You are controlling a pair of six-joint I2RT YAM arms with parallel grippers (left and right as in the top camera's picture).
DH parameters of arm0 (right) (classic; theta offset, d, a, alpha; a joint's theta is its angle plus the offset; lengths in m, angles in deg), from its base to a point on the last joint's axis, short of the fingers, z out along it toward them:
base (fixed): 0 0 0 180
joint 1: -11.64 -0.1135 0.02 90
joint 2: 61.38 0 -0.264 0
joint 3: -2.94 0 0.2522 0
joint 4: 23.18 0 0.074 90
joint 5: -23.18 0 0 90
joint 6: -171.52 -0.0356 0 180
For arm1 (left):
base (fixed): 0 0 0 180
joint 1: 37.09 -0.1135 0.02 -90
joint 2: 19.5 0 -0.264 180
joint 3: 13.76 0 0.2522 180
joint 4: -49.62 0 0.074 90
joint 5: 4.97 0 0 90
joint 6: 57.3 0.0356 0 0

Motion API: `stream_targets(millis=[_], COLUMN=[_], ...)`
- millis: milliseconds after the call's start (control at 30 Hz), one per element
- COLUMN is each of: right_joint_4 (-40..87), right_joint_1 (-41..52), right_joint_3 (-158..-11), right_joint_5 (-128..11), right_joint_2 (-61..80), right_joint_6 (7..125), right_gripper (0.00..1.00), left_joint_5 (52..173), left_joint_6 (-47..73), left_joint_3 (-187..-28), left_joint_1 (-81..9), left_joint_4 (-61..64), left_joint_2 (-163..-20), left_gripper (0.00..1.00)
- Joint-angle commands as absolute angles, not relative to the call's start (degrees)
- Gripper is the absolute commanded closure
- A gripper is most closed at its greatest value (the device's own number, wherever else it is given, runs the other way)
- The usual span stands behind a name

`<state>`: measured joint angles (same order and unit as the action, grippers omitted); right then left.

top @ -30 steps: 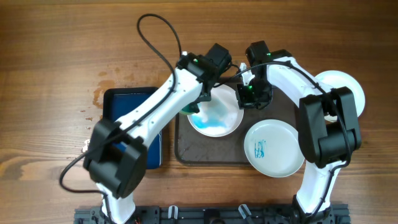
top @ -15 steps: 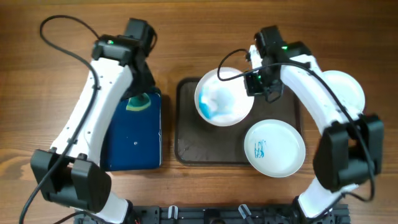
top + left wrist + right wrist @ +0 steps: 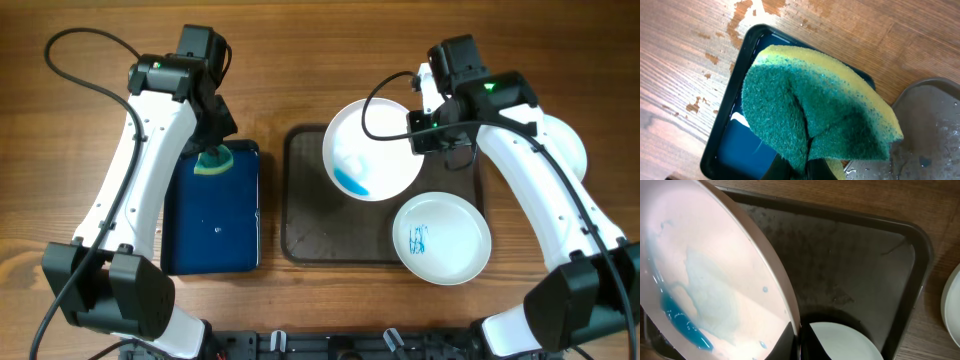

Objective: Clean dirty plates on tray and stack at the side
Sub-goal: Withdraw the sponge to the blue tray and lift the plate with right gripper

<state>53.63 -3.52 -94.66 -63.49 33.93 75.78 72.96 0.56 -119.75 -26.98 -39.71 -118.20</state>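
on the wooden table (image 3: 40, 200) the big grey-brown tray (image 3: 310, 230) lies in the middle, with a narrower blue tray (image 3: 215, 230) just to its left. the right pincer (image 3: 428, 130) is clamped on the rim of one plate (image 3: 372, 150), tilted over the tray's far end, blue wash pooled at its low edge. a scribbled plate (image 3: 450, 250) overlaps the tray's near right corner and a third (image 3: 565, 140) sits further right. the left pincer (image 3: 213, 150) grips a green-yellow sponge (image 3: 213, 163) over the blue tray. draining seems in hand; next, carry the plate onto the side plate.

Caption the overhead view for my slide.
Right claw holds a blue-smeared plate tilted over the grey tray; left claw holds a sponge over the blue tray.
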Motion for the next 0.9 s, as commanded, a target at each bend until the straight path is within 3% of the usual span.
stream_targets(millis=[0,333,533,700,867], right_joint_4=[54.1,53.8,51.7,51.3,51.1], right_joint_1=[-3.2,-4.0,-9.3,-13.3,-13.8], right_joint_3=[-95.9,-95.9,-95.9,-95.9,-95.9], right_joint_5=[-64.8,-81.3,-87.4,-86.0,-73.2], right_joint_2=[31.4,30.0,30.0,30.0,30.1], right_joint_6=[76.0,78.7,80.7,80.9,76.7], right_gripper=[0.95,0.96,0.96,0.96,0.95], left_joint_5=[73.3,73.2,73.2,73.2,71.5], left_joint_6=[2.5,2.5,2.5,2.5,2.5], left_joint_3=[-121.0,-121.0,-121.0,-121.0,-121.0], left_joint_1=[-27.5,-27.7,-27.7,-27.7,-29.1], left_joint_4=[-38.7,-38.0,-38.0,-38.0,-37.0], left_joint_2=[-117.2,-117.2,-117.4,-118.3,-118.5], left_gripper=[0.96,0.96,0.96,0.96,0.96])
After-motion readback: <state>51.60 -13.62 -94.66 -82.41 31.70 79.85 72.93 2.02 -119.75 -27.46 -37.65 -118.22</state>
